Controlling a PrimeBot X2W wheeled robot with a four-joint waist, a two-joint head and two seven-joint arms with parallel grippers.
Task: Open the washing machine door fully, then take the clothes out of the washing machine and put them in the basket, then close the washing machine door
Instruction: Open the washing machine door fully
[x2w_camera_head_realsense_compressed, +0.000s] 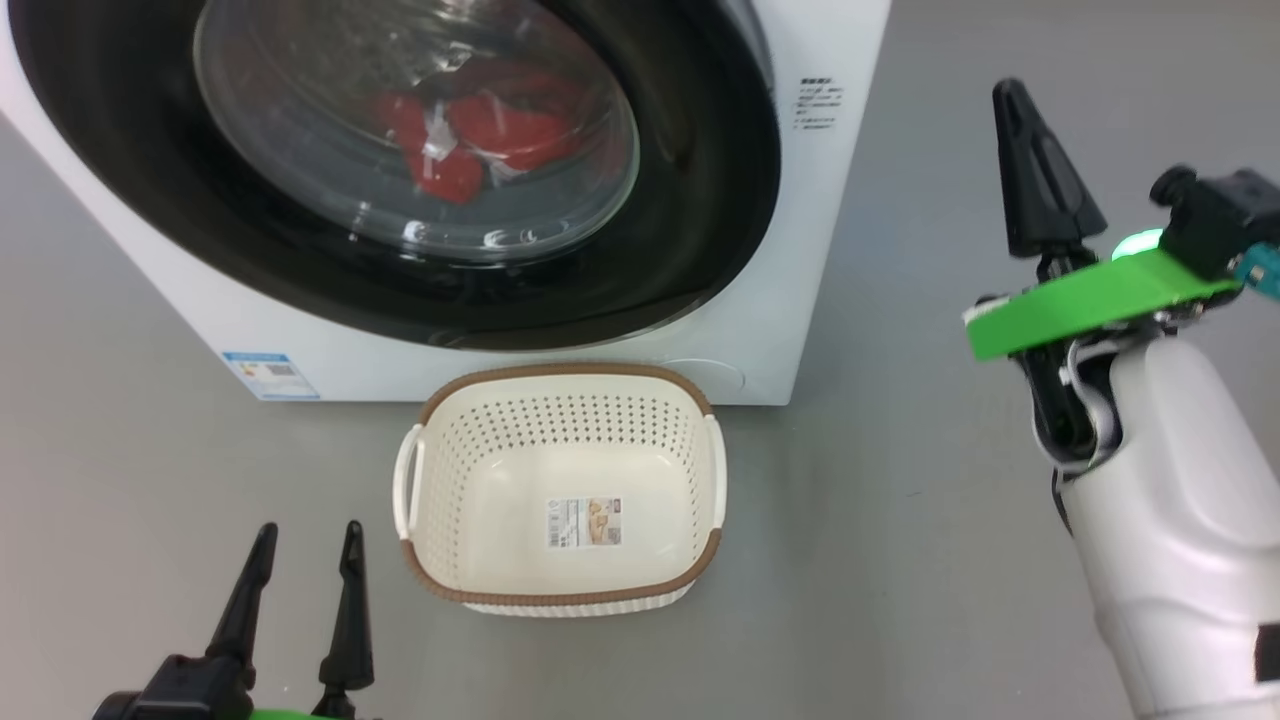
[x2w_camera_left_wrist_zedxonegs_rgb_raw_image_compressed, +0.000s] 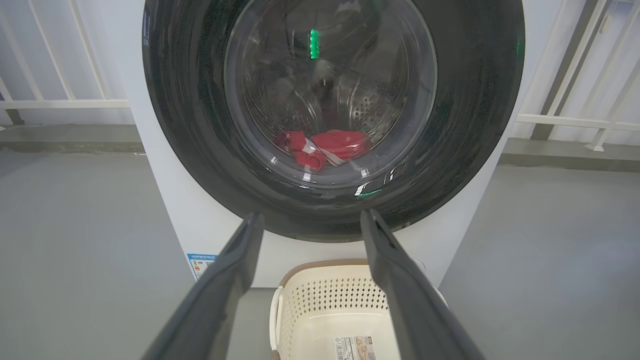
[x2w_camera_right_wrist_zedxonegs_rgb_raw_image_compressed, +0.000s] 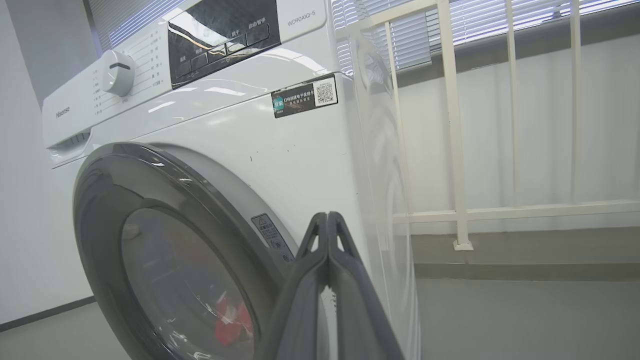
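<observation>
- Grey floor (x2w_camera_head_realsense_compressed: 900, 520) is carrying the white washing machine (x2w_camera_head_realsense_compressed: 350, 370), with a pale railing (x2w_camera_right_wrist_zedxonegs_rgb_raw_image_compressed: 450, 125) standing behind it.
- Washing machine door (x2w_camera_head_realsense_compressed: 690, 200) is sitting shut against the front. The red clothes (x2w_camera_head_realsense_compressed: 490, 135) are lying low in the drum behind the glass.
- Basket (x2w_camera_head_realsense_compressed: 560, 372) is standing empty on the floor, just before the machine and below the door.
- My right gripper (x2w_camera_head_realsense_compressed: 1012, 95) is pinching closed on nothing, raised off the machine's right front corner. The door's right rim is lying to its left, nearer this arm than the other.
- My left gripper (x2w_camera_head_realsense_compressed: 310, 527) is hanging low with its fingers spread wide, left of the basket, facing the door square on.
- Judgement: opening is not yet begun, and the coming move is turning on that right rim edge.
- Handle recess and hinge side: I am not making them out. The door's top is being cut off in the head view.
</observation>
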